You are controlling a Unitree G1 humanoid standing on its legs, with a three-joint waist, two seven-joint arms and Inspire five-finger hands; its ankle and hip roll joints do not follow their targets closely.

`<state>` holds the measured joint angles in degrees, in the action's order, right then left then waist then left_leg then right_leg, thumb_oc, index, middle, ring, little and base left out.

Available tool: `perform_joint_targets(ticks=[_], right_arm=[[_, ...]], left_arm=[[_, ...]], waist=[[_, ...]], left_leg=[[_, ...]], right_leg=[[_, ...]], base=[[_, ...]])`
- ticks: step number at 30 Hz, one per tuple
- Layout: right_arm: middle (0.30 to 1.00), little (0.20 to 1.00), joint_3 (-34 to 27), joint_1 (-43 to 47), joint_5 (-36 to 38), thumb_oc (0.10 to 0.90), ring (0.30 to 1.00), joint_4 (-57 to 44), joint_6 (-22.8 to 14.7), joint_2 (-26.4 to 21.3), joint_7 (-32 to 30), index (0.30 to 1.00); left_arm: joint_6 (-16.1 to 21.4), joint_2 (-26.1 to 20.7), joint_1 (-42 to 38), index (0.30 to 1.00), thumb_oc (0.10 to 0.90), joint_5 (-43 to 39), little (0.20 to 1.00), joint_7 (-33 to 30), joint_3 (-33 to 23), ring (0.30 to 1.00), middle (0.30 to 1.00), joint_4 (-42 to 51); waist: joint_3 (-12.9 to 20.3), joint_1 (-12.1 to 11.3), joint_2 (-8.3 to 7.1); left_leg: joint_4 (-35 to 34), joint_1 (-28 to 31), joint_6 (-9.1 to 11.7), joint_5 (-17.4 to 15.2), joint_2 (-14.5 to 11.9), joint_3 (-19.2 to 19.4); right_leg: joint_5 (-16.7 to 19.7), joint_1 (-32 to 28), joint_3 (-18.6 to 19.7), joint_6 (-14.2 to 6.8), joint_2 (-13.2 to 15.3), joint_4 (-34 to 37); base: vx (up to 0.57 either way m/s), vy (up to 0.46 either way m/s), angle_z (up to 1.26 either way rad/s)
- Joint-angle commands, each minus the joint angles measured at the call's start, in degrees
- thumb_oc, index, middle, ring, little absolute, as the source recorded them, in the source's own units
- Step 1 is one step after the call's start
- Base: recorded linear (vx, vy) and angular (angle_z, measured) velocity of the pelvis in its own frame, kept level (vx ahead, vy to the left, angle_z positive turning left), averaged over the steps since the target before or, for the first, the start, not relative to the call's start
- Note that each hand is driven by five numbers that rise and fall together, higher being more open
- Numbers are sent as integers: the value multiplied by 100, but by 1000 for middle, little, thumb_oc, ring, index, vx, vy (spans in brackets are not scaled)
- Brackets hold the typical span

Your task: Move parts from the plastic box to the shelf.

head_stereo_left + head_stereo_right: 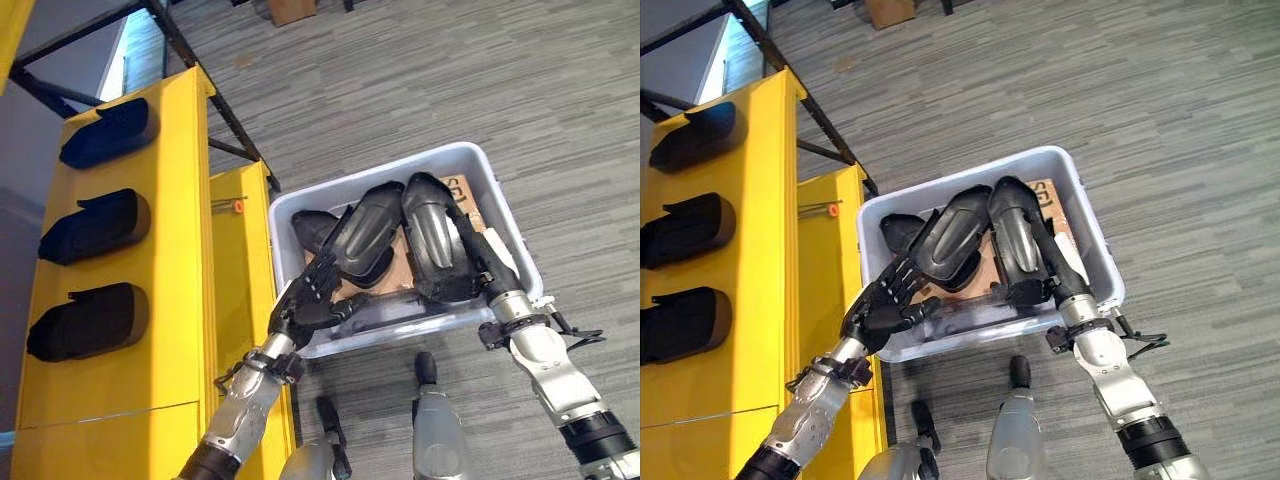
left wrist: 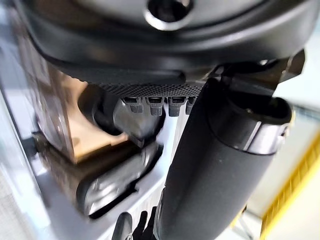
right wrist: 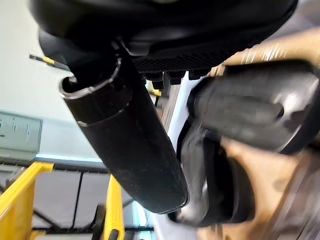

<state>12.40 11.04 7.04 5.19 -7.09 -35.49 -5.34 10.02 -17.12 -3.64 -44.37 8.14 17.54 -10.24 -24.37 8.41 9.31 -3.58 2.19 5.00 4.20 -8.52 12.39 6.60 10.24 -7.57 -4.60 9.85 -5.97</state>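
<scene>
Over grey carpet, we are reaching for one black part with each hand: left hand [image 1: 308,298] by one part [image 1: 365,232], right hand [image 1: 478,268] by another part [image 1: 432,232], both still in the plastic box [image 1: 500,205] (shelf [image 1: 185,290] beside it).

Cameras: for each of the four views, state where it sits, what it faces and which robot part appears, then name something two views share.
Left eye: head, looking down at box, shelf; both arms.
Right eye: beside it, same scene; left hand, right hand.
Left wrist: on left arm, facing into box; own open hand.
Right wrist: on right arm, facing box, shelf; own open hand.
Shared: both wrists see box parts.
</scene>
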Motion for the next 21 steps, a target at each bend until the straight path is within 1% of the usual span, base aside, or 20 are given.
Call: perform_joint_targets(ticks=[1,3,7,8,10,12,15,16,19,20,21], right_arm=[[1000,1000,-218,552,-104,900,1000,-313,-506,195,-340,1000],[1000,1000,-221,620,-286,900,1000,-262,-530,176,-381,1000],[1000,1000,-158,1102,-705,900,1000,7,-443,31,-490,1000],[1000,1000,-138,1196,-777,900,1000,50,-404,-14,-506,1000],[1000,1000,-49,1606,-1200,900,1000,241,-314,-203,-588,1000],[1000,1000,11,1762,-1365,900,1000,306,-245,-276,-616,1000],[1000,1000,39,1980,-1728,900,1000,428,30,-465,-712,1000],[1000,1000,70,2087,-1659,900,1000,490,144,-548,-751,1000],[1000,1000,54,2174,-1711,900,1000,501,288,-688,-648,1000],[1000,1000,37,2138,-1862,900,1000,509,715,-754,-460,1000],[1000,1000,38,2139,-1861,900,1000,506,718,-756,-458,1000]], left_arm=[[346,-364,43,1000,900,-13,1000,188,-232,1000,1000,919],[328,-384,34,1000,900,-23,1000,175,-219,1000,1000,960],[303,-425,-100,1000,900,-29,1000,149,-141,1000,1000,960],[304,-442,-124,1000,900,-35,1000,143,-120,1000,1000,956],[293,-485,-213,1000,900,-85,1000,146,-69,1000,1000,930],[284,-488,-250,1000,900,-73,1000,112,-46,1000,1000,933],[308,-535,-291,1000,900,-101,1000,127,-44,1000,1000,918],[299,-538,-295,1000,900,-82,1000,102,-44,1000,1000,956],[278,-589,-293,1000,900,-152,1000,44,-40,1000,1000,1027],[48,-546,-272,1000,900,-355,1000,94,-67,1000,1000,1014],[45,-545,-271,1000,900,-356,1000,95,-69,1000,1000,1016]], waist=[[512,-91,-480],[487,-109,-484],[387,-190,-489],[368,-203,-485],[267,-262,-473],[232,-281,-466],[167,-305,-470],[138,-306,-462],[74,-293,-425],[32,-276,-394],[30,-276,-393]], left_leg=[[457,-155,-96,-635,-85,94],[482,-184,-114,-652,-71,70],[546,-316,-138,-679,-33,-14],[554,-336,-140,-677,-29,-25],[595,-431,-153,-672,-8,-81],[613,-474,-153,-666,-7,-94],[636,-538,-154,-657,-8,-111],[641,-566,-157,-651,-3,-114],[658,-612,-146,-633,-1,-126],[698,-612,-146,-639,12,-123],[698,-610,-146,-639,12,-122]], right_leg=[[-1060,-313,1,210,-104,-196],[-1067,-306,-7,211,-104,-204],[-1086,-253,-31,229,-116,-213],[-1088,-248,-32,232,-118,-214],[-1097,-204,-38,248,-137,-235],[-1099,-183,-42,252,-136,-246],[-1102,-152,-42,255,-140,-260],[-1099,-135,-28,252,-144,-260],[-1116,-103,-9,255,-145,-279],[-1131,-113,6,262,-134,-304],[-1132,-113,7,262,-134,-306]], base=[[26,-8,20],[12,-6,11],[0,0,0],[0,0,0],[0,0,0],[-36,-5,3],[-37,-15,1],[-33,-1,0],[-13,17,-1],[9,24,-5],[1,26,-4]])
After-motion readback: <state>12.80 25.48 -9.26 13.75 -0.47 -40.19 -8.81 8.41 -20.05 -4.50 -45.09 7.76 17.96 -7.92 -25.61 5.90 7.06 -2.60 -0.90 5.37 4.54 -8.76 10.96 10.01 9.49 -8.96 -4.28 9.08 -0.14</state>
